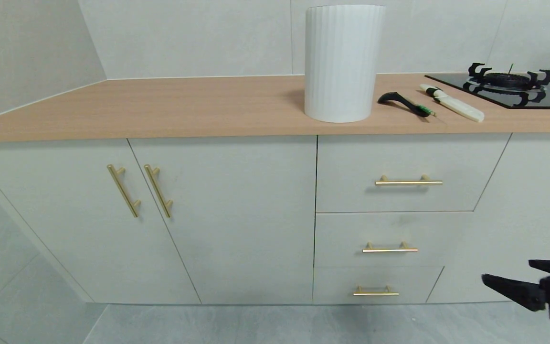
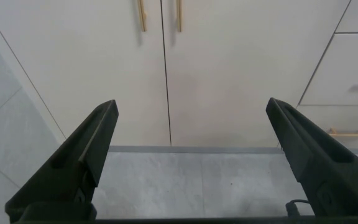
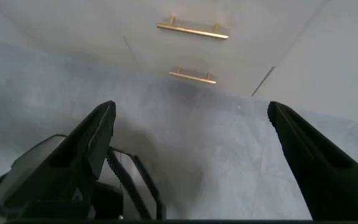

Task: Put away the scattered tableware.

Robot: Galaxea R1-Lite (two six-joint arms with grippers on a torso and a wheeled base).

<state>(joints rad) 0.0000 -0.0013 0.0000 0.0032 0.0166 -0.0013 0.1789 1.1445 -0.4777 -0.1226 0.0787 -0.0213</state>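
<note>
On the wooden countertop (image 1: pixel 160 107) lie a black-handled utensil (image 1: pixel 404 104) and a white-handled knife (image 1: pixel 452 103), side by side just right of a tall white ribbed container (image 1: pixel 342 62). My right gripper (image 1: pixel 508 270) hangs low at the far right, in front of the bottom drawers and well below the counter. It is open and holds nothing, as the right wrist view confirms (image 3: pixel 190 107). My left gripper (image 2: pixel 191 109) is open too, empty, and faces the cabinet doors (image 2: pixel 166 68) just above the floor.
A black gas hob (image 1: pixel 513 88) occupies the counter's right end. Below are two cabinet doors with gold handles (image 1: pixel 141 191) and three shut drawers with gold handles (image 1: pixel 408 181), (image 1: pixel 389 249), (image 1: pixel 375 291). Grey tiled floor (image 1: pixel 256 325) lies in front.
</note>
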